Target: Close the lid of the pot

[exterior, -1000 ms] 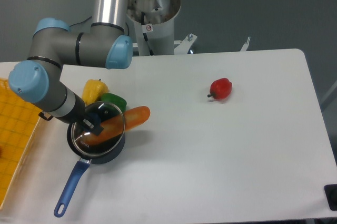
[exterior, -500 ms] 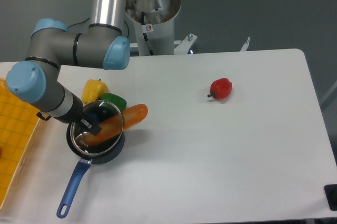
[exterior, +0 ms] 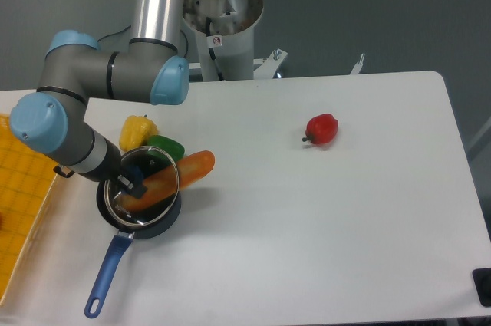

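Left of the surface, the pot w/ its blue handle has swung slightly vs a sec ago, handle tip now a bit lower/right. The pot lid sits tilted over the pot, propped on the orange carrot sticking out over the rim, so prob not closed yet. Gripper is at the knob; can't tell if jaws pinch it.

Fingers & lid knob hidden.
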You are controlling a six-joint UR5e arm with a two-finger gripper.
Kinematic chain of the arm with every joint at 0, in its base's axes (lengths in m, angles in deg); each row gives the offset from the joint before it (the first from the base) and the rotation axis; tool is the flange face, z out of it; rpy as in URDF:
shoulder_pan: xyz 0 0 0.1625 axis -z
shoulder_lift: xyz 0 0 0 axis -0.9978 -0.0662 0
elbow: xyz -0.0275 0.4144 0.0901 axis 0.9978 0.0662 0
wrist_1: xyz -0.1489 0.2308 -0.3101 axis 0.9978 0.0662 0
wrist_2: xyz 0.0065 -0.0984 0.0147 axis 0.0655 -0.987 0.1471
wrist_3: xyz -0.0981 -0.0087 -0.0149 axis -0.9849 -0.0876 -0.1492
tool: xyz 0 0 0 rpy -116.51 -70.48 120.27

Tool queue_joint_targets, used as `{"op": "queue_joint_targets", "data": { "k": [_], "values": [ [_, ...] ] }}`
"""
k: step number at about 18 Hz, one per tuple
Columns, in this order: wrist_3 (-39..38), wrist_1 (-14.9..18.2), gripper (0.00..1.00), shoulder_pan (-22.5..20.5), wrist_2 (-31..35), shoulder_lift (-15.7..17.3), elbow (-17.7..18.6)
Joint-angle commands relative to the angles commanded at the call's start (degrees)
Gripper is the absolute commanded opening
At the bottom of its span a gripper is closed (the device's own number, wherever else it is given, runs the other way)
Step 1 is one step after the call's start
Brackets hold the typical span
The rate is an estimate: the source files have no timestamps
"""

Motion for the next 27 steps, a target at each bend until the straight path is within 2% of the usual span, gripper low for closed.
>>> {"op": "queue_joint_targets", "data": {
  "k": [8,9,11,12,21,27],
  "values": [
    [0.00,-2.55,0.61,0.35,-0.09,-0.62,-0.18],
    [0.09,-2.55,0.65,0.35,0.00,-0.62,-0.18],
    [0.79,-2.55,0.90,0.35,0.17,-0.70,-0.18],
    [0.79,-2.55,0.98,0.35,0.18,-0.62,-0.18],
    [0.88,-2.29,1.00,0.44,-0.17,0.09,0.44],
    [3.25,-2.02,1.00,-1.14,-3.60,3.77,0.44]
  ]
}}
